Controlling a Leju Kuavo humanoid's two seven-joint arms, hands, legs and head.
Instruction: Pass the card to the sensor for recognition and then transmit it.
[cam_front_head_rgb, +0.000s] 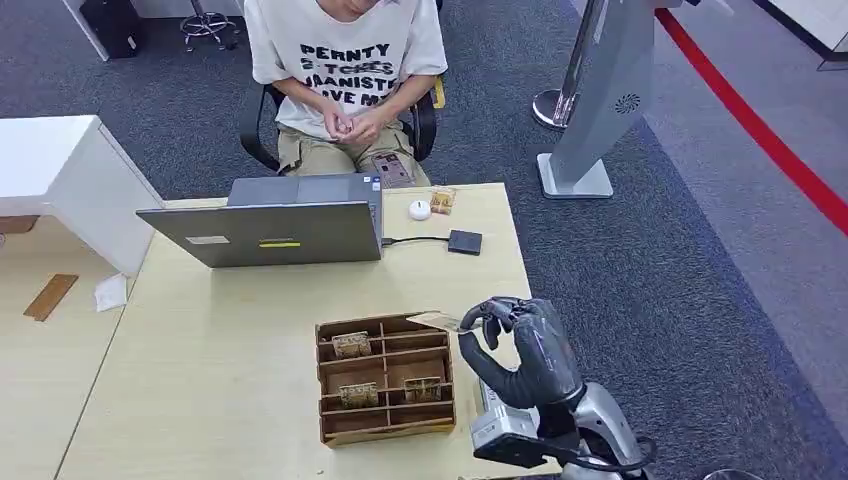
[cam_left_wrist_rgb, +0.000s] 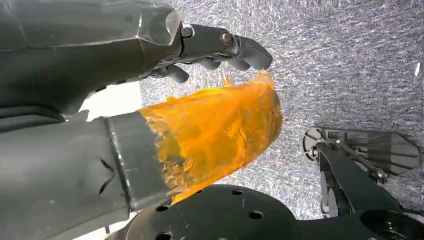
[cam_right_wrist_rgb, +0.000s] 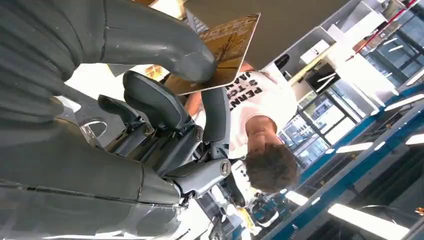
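Card (cam_front_head_rgb: 434, 321) pinched in the right hand (cam_front_head_rgb: 520, 350), lower right of centre in the head view, just above the upper right corner of the wooden organizer (cam_front_head_rgb: 386, 378). Held roughly flat, one short end clamped between thumb and fingertips, the rest jutting left toward the organizer's top edge. Right hand raised over the desk (cam_front_head_rgb: 230, 350), palm side turned left, fingers arched over and curled down onto the card, silver forearm rising from the bottom edge of the frame.

Seen closer in the right wrist view: card (cam_right_wrist_rgb: 227, 47) in the upper middle of the frame, printed tan face showing, thick grey thumb (cam_right_wrist_rgb: 165, 47) pressed across one face, darker fingers (cam_right_wrist_rgb: 215, 117) reaching up behind the other. Beyond it, a seated person (cam_right_wrist_rgb: 255, 100) in a white printed shirt. Shown by the head view alone: open grey laptop (cam_front_head_rgb: 275, 225) in the upper left part of the desk, small black sensor box (cam_front_head_rgb: 464, 241) at upper centre right on a cable, round white object (cam_front_head_rgb: 420, 209) and a small tan packet (cam_front_head_rgb: 443, 200) near the far edge, more cards lying in the organizer's compartments.

Left hand (cam_left_wrist_rgb: 150, 120) found in the left wrist view, hanging over grey carpet, thumb tip wrapped in orange tape (cam_left_wrist_rgb: 220, 132), fingers loosely curled and apart from the thumb, nothing held.
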